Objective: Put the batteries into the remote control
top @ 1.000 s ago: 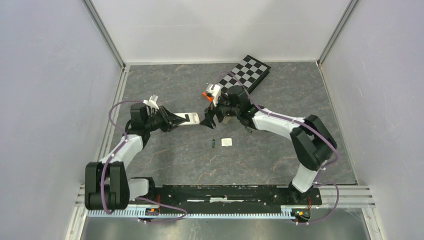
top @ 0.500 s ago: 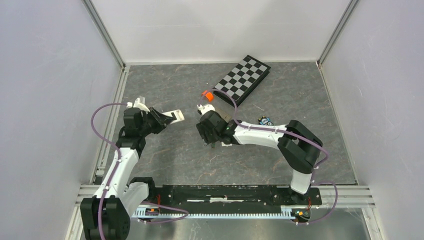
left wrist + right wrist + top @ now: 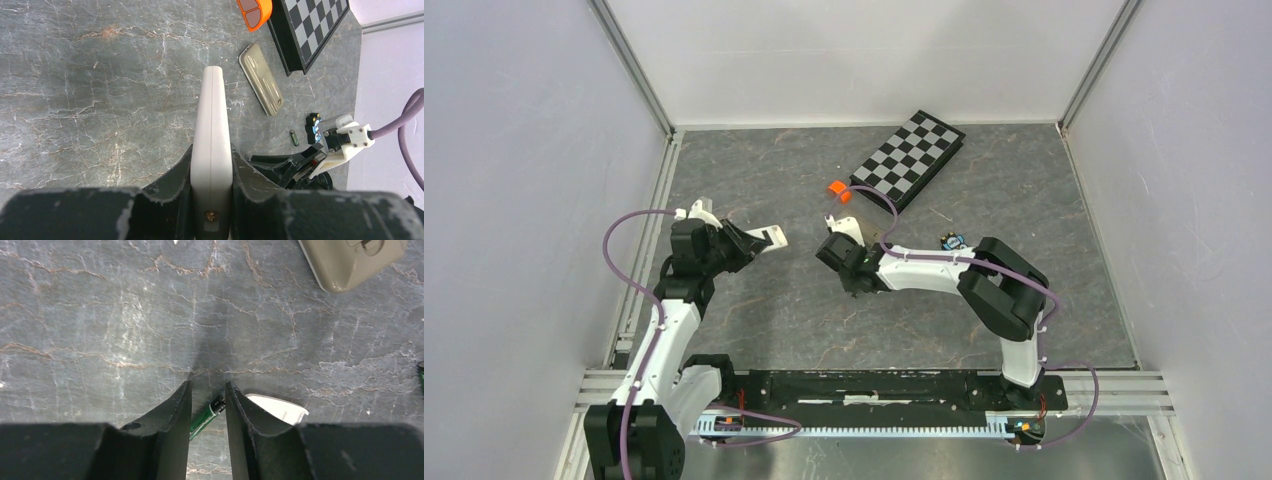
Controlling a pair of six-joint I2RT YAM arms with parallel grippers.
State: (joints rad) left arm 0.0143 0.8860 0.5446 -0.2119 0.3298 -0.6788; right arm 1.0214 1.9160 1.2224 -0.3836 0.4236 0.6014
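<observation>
Low over the desk (image 3: pixel 100 315), the right claw (image 3: pixel 207 389) stands narrowly parted astride a green battery (image 3: pixel 210 414); the left claw (image 3: pixel 212 151) clamps the white remote (image 3: pixel 212 107) edge-on

A folded black-and-white chequered board (image 3: pixel 909 158) lies askew at the far side of the grey marbled tabletop (image 3: pixel 774 310), with a small orange roll (image 3: pixel 837 190) just beside its near-left end and a little blue-and-black square gadget (image 3: pixel 952 241) nearer the front, apart from both

Lab robot cell: plain white panel walls (image 3: pixel 514 150), aluminium frame rails (image 3: pixel 631 65), checkerboard (image 3: pixel 909 158), stone-pattern tabletop (image 3: pixel 764 170).
</observation>
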